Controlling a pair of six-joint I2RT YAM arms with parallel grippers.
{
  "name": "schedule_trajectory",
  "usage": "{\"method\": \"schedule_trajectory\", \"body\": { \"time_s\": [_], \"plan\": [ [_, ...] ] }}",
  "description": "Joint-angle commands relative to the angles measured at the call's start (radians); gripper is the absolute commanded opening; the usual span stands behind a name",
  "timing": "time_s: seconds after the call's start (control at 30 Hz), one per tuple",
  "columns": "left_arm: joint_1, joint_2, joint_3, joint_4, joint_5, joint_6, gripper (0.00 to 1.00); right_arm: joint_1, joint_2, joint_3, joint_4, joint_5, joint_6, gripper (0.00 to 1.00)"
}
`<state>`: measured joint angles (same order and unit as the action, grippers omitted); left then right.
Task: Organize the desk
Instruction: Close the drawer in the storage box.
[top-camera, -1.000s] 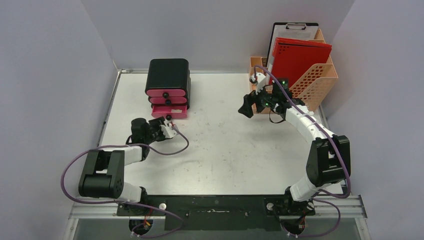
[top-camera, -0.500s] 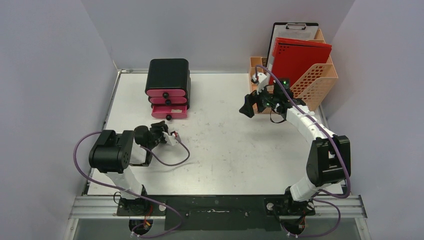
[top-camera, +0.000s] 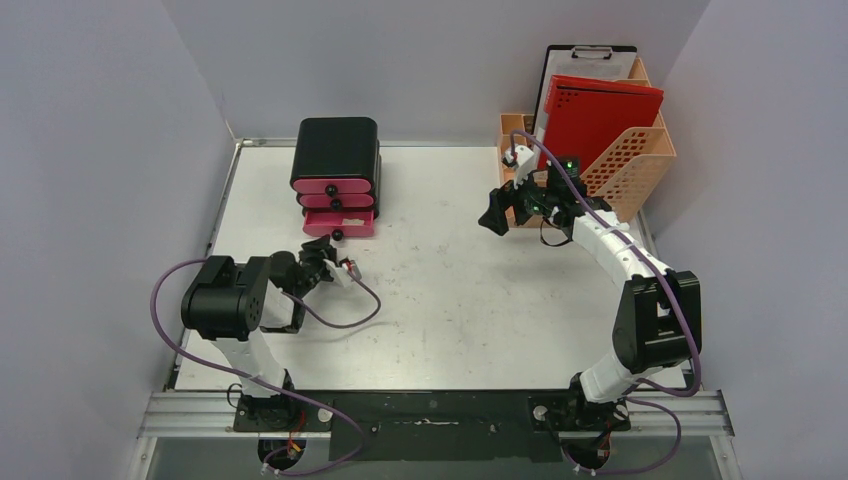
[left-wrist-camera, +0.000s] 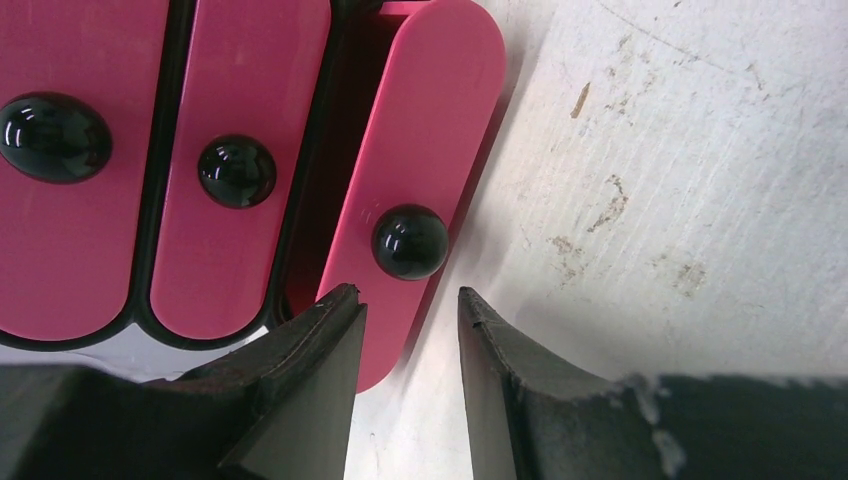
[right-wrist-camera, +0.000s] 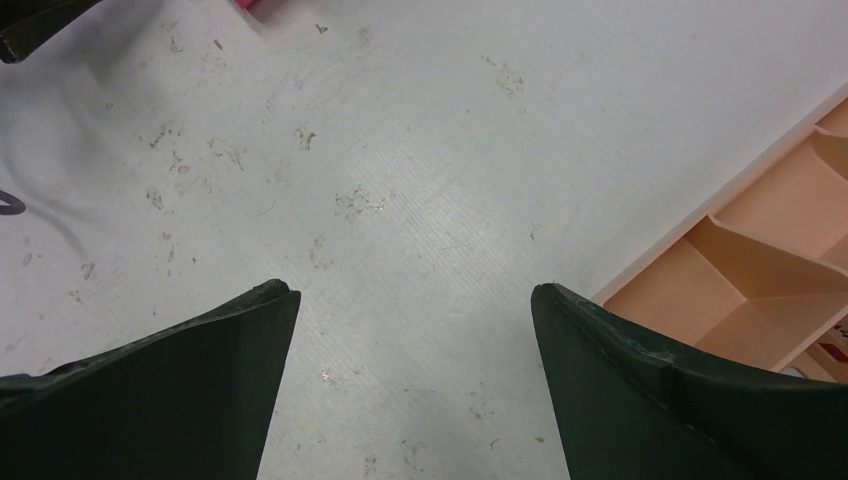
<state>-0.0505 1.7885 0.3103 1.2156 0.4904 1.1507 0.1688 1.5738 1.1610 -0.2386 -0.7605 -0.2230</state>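
The big flat white scuffed surface fills the middle of the top view. At its upper left stands a black box with pink drawers. The left claw is a little open and holds nothing. The bottom drawer's round black knob sits just past its tips. The right claw is wide open and empty, above the surface near the orange plastic rack.

Both arms out, both grippers empty.
The left arm folds back at its elbow, left gripper held low with jaws narrowly parted; the right arm stretches forward, right gripper angled down, jaws spread wide.
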Motion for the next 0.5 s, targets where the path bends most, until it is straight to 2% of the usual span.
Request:
{"method": "schedule_trajectory", "body": {
  "time_s": [0.0, 0.47],
  "plan": [
    [-0.004, 0.007, 0.035, 0.022, 0.033, -0.031, 0.38, -0.008, -0.031, 0.004, 0.042, -0.019, -0.006, 0.9],
    [-0.015, 0.055, 0.126, 0.044, -0.038, -0.106, 0.36, -0.007, -0.029, 0.005, 0.041, -0.017, -0.006, 0.9]
  ]
}}
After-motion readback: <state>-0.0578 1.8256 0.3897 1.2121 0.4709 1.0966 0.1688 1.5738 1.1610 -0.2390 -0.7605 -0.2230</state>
